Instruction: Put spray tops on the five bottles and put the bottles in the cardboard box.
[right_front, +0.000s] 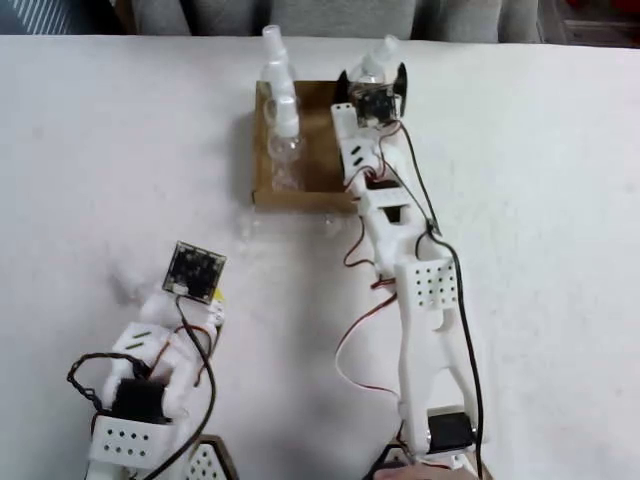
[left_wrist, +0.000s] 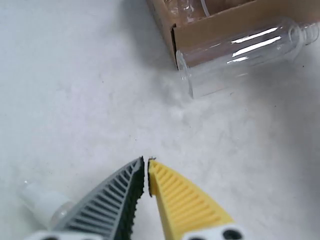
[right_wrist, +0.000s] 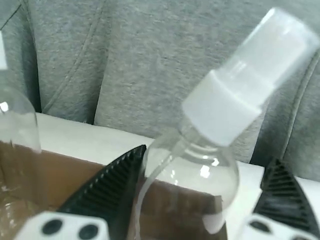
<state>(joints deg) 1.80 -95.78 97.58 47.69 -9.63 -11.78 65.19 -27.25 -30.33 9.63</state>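
Note:
The cardboard box (right_front: 318, 150) sits at the table's far middle, with two capped clear bottles (right_front: 285, 120) standing along its left side. My right gripper (right_front: 374, 82) is over the box's far right corner, open, its black fingers (right_wrist: 107, 192) either side of a tilted bottle with a white spray top (right_wrist: 200, 165); one finger touches it, the other stands apart. A bare clear bottle (left_wrist: 245, 55) lies on its side against the box's near wall (left_wrist: 225, 27). My left gripper (left_wrist: 146, 167) is shut and empty above the table, nearer than that bottle. A white spray top (left_wrist: 42, 200) lies beside it.
Grey cushioned fabric stands behind the table's far edge. Red and black cables (right_front: 360, 330) trail along the right arm. White tabletop (right_front: 540, 200) stretches to both sides of the box.

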